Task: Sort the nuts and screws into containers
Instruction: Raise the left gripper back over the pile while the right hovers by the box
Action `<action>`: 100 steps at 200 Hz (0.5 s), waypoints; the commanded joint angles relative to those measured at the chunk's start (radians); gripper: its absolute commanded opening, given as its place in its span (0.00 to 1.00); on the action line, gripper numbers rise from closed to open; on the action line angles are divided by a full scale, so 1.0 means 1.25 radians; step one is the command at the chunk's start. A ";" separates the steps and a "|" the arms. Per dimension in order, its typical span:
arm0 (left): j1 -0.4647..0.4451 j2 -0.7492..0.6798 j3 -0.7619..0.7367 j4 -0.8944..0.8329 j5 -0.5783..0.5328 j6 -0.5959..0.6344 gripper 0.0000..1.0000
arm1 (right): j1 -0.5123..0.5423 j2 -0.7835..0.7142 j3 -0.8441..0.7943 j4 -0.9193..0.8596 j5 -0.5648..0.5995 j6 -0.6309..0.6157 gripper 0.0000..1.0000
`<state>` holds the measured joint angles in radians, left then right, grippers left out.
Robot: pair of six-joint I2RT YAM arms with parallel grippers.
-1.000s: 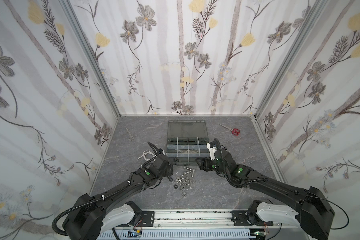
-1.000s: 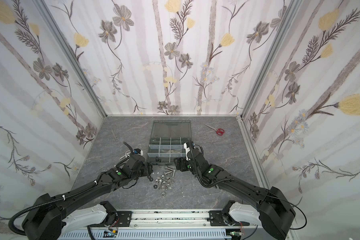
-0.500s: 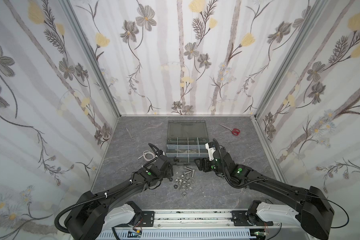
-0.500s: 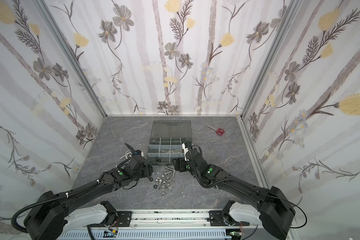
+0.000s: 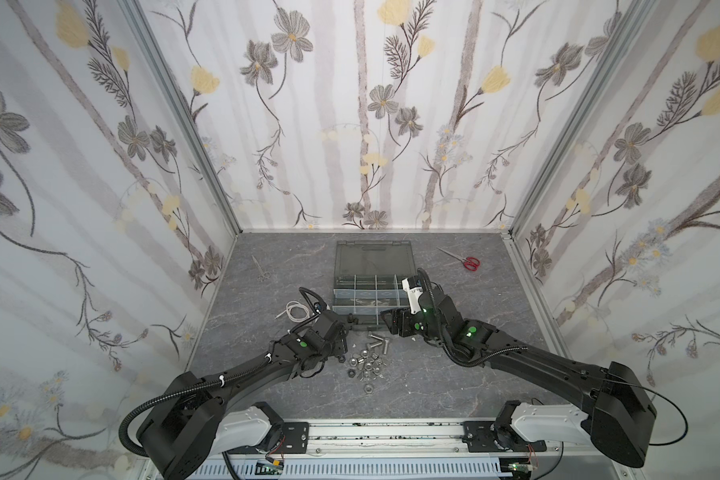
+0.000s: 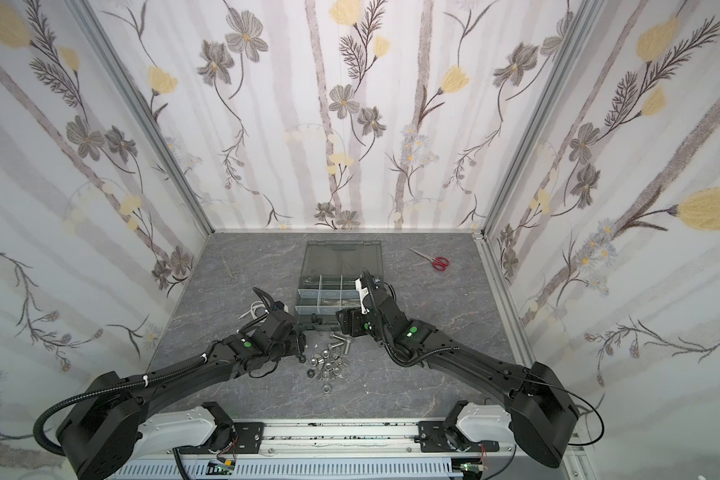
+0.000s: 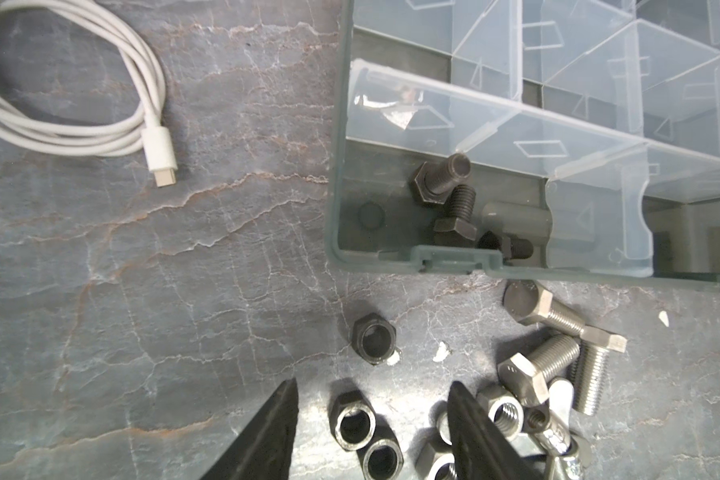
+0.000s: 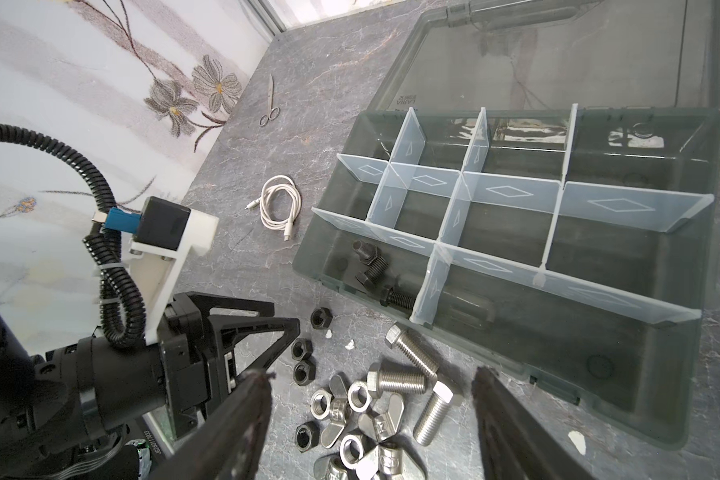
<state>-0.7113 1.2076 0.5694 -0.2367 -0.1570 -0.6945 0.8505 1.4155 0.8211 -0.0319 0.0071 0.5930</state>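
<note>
Black nuts [image 7: 352, 424] between spread left gripper [image 7: 374, 385] jaws, near case [image 7: 454, 261] edge.

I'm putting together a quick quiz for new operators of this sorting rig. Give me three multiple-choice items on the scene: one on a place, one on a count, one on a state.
1. The red-handled scissors lie:
A. at the near edge
B. by the left wall
C. far right, near the back wall

2. Silver screws lying on the table outside the case:
A. one
B. three
C. six

3. The left gripper is:
A. open, holding nothing
B. shut on a screw
C. shut on a cable

Answers: 1 C, both top views show them far right at the back; 2 B, three lie loose in the right wrist view; 3 A, its fingers stand apart with a black nut lying between them.
</note>
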 commanded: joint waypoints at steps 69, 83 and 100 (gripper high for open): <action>-0.009 -0.059 -0.039 0.011 -0.035 -0.019 0.60 | 0.032 0.000 -0.027 -0.006 0.036 0.009 0.75; -0.009 -0.059 -0.038 0.011 -0.031 -0.018 0.60 | 0.044 0.008 -0.028 -0.015 0.042 0.011 0.75; -0.011 -0.054 -0.038 0.011 -0.028 -0.017 0.60 | 0.059 0.021 -0.028 -0.024 0.050 0.012 0.75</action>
<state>-0.7231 1.1381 0.5251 -0.2333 -0.1791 -0.7063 0.9047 1.4231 0.7887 -0.0502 0.0341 0.5945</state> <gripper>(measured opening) 0.600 0.752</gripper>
